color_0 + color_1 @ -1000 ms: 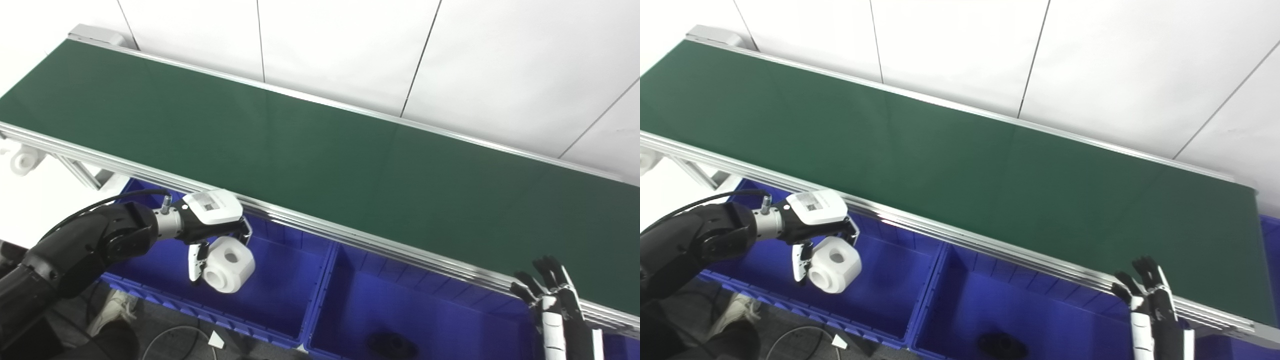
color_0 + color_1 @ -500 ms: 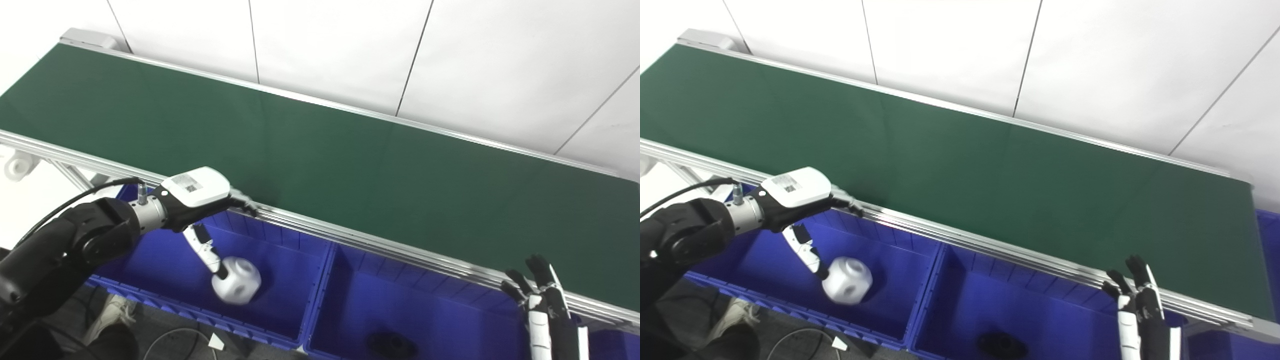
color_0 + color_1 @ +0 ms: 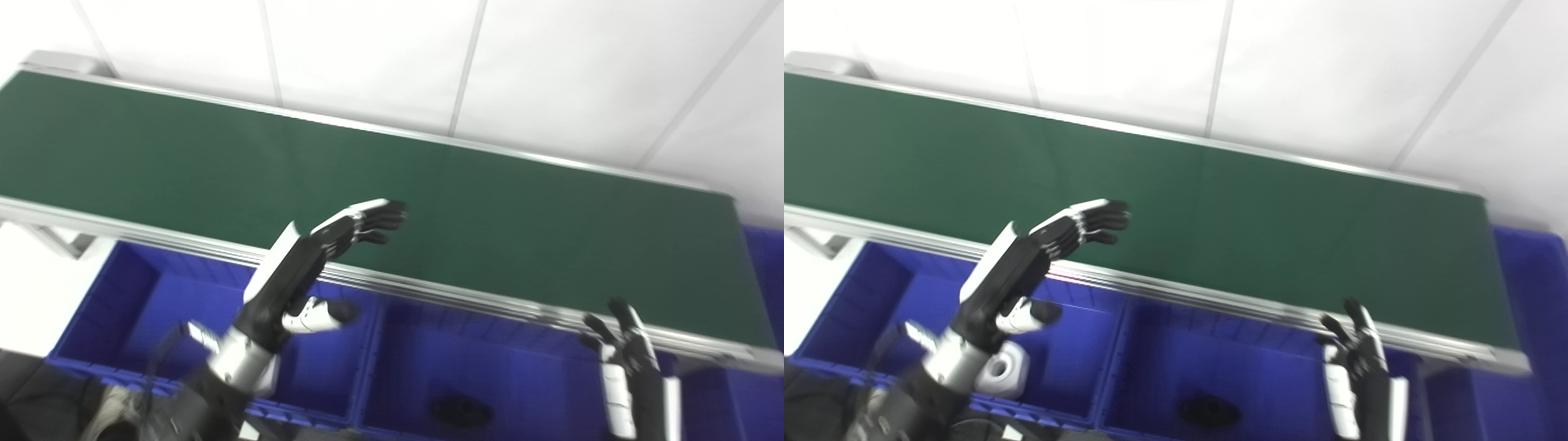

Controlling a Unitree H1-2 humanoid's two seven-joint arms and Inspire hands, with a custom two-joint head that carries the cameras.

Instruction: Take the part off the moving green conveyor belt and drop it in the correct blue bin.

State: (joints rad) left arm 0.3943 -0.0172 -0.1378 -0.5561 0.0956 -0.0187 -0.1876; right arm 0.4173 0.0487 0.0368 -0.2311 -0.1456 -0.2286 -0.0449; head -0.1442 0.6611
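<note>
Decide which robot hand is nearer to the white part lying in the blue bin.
Left. The left robot hand is raised open by the belt's front edge, with the white part far below in the left bin. The right robot hand waits far off, near the belt's other end.

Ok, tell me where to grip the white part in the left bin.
A judgement: take the white part across its blocky outer sides, coming from above. It rests on the left bin's floor, round hole showing, half hidden behind the open left hand, so clear that arm first.
</note>
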